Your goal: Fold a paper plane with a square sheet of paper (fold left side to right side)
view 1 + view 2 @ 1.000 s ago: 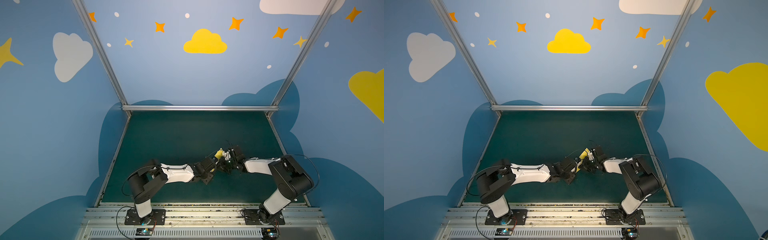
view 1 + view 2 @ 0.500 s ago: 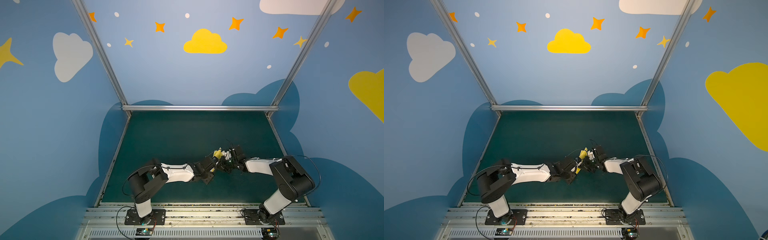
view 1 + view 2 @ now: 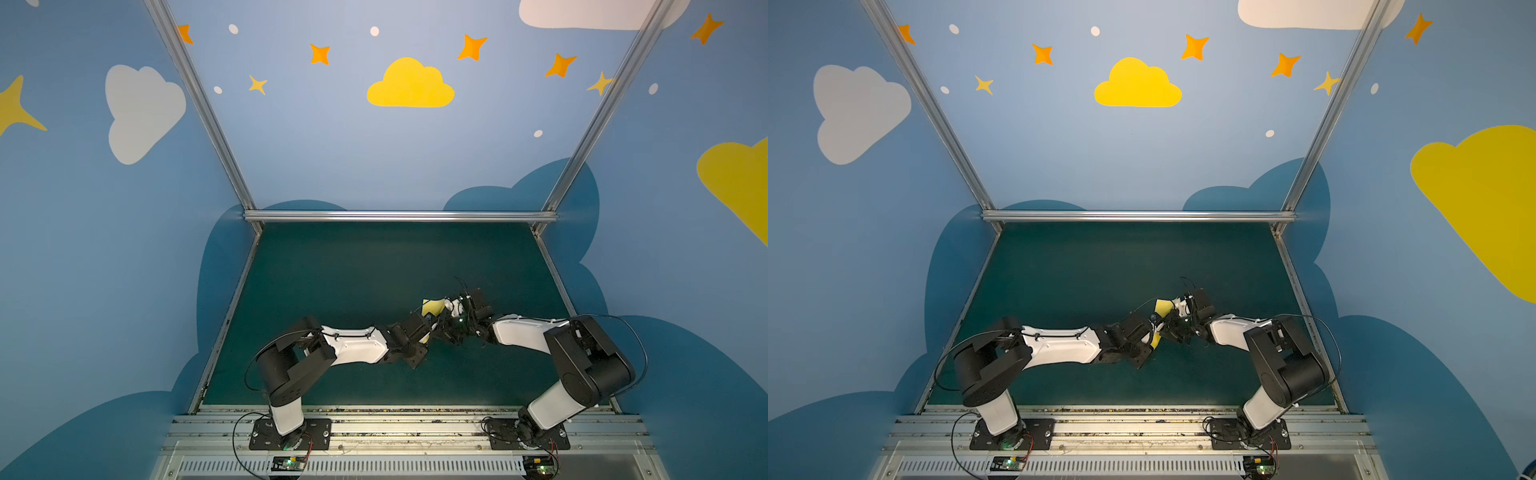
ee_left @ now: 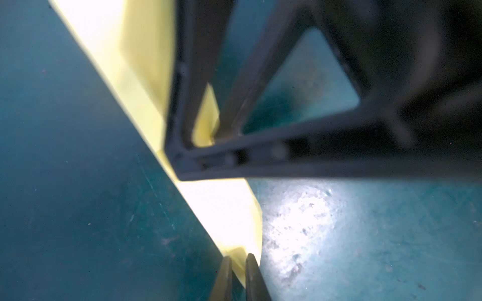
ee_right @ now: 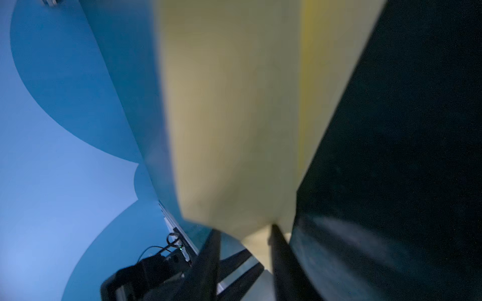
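The paper plane (image 3: pixel 432 307) is pale yellow paper folded into a slim, layered shape, held just above the green mat where the two arms meet, and it shows in both top views (image 3: pixel 1163 306). My left gripper (image 4: pixel 240 273) is shut on one narrow end of the plane (image 4: pixel 221 208). My right gripper (image 5: pixel 243 250) stands open. The paper (image 5: pixel 234 117) runs between its fingers and lies against one finger (image 5: pixel 284 265), with a gap to the other. In a top view the right gripper (image 3: pixel 449 328) sits right next to the left one (image 3: pixel 430 330).
The green mat (image 3: pixel 374 266) is bounded by blue walls, a metal rail (image 3: pixel 399 216) at the back and the arms' base rail (image 3: pixel 395 428) at the front. In the left wrist view, the right gripper's dark finger frame (image 4: pixel 260 156) crosses over the paper.
The right gripper's jaws have opened off the paper. The left gripper has closed down onto the paper's end. Both arms stay close together near the mat's middle.
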`<action>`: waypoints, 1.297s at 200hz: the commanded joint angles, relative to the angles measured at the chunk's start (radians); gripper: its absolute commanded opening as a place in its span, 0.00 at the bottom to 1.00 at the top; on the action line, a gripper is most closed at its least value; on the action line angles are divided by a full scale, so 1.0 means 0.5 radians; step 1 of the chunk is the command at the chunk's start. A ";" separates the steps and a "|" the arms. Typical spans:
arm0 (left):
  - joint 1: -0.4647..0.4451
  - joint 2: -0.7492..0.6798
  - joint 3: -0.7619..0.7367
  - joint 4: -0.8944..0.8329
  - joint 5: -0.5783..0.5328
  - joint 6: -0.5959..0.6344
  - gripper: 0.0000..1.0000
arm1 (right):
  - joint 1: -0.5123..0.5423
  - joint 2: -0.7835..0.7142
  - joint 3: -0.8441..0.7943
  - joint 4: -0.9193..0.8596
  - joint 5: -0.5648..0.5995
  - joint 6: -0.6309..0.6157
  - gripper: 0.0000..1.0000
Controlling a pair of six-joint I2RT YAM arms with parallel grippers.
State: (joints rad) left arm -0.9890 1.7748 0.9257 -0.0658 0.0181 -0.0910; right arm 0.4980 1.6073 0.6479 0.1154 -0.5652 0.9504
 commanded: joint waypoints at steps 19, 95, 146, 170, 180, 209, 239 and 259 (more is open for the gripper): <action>0.007 0.016 -0.013 0.007 0.039 -0.020 0.10 | -0.001 -0.120 0.005 -0.180 0.098 -0.089 0.46; 0.028 -0.013 -0.025 0.026 0.060 -0.035 0.09 | 0.004 -0.110 0.017 -0.284 0.188 -0.112 0.25; 0.176 -0.264 -0.120 0.109 0.228 -0.193 0.18 | 0.014 -0.164 0.026 -0.312 0.192 -0.103 0.00; 0.176 -0.379 -0.130 0.080 0.234 -0.197 0.32 | 0.043 -0.215 0.039 -0.354 0.207 -0.080 0.00; 0.162 -0.413 -0.135 0.076 0.227 -0.192 0.36 | 0.057 -0.233 0.039 -0.381 0.217 -0.067 0.00; 0.075 -0.424 -0.142 0.090 0.157 -0.165 0.41 | 0.095 -0.281 0.111 -0.440 0.260 -0.032 0.00; -0.019 -0.360 -0.168 0.160 0.083 -0.140 0.41 | 0.113 -0.311 0.130 -0.488 0.284 -0.008 0.00; -0.081 -0.321 -0.184 0.202 -0.017 -0.114 0.43 | 0.117 -0.318 0.134 -0.501 0.290 -0.003 0.00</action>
State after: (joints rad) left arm -1.0019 1.5860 0.8520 0.0036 0.0742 -0.1707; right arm 0.5484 1.4658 0.6922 -0.0906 -0.4408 0.9386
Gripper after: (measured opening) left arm 0.418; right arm 0.047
